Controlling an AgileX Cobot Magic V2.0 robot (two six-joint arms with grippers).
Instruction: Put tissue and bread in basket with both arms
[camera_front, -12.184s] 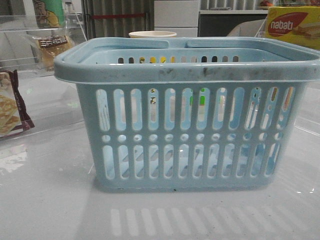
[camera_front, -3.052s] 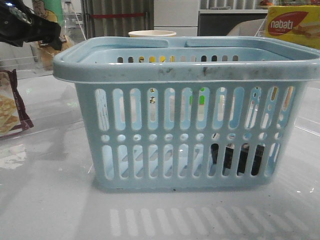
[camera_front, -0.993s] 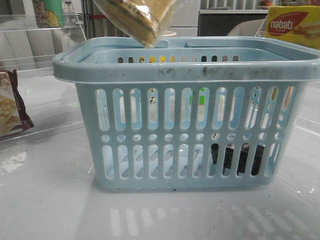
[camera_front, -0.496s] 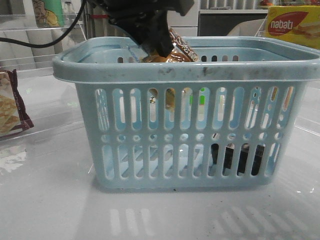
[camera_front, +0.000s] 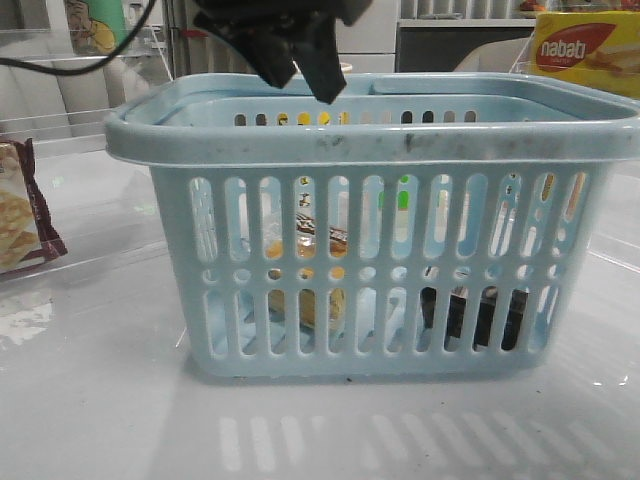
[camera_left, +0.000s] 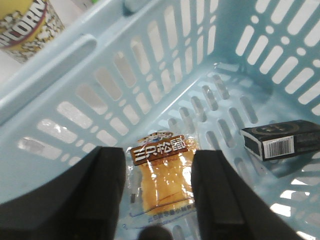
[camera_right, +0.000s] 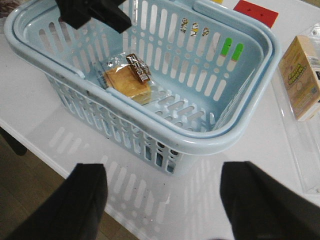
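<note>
The light blue basket (camera_front: 380, 140) stands mid-table. The bread (camera_front: 312, 285) in its clear wrapper lies on the basket floor at the left; it also shows in the left wrist view (camera_left: 162, 182) and the right wrist view (camera_right: 127, 82). The black tissue pack (camera_front: 480, 315) lies on the basket floor at the right, also in the left wrist view (camera_left: 282, 142). My left gripper (camera_front: 295, 55) is open and empty above the basket, straight over the bread (camera_left: 159, 165). My right gripper (camera_right: 165, 185) is open and empty, outside the basket over the table.
A yellow nabati box (camera_front: 585, 50) stands at the back right. A maroon-edged cracker packet (camera_front: 20, 220) lies at the left. A popcorn cup (camera_left: 25, 25) stands behind the basket. A yellow carton (camera_right: 300, 75) lies beside the basket. The table edge (camera_right: 45, 155) is near my right gripper.
The bread has left my left gripper and dropped to the basket floor. The left gripper has opened and risen slightly above the rim.
</note>
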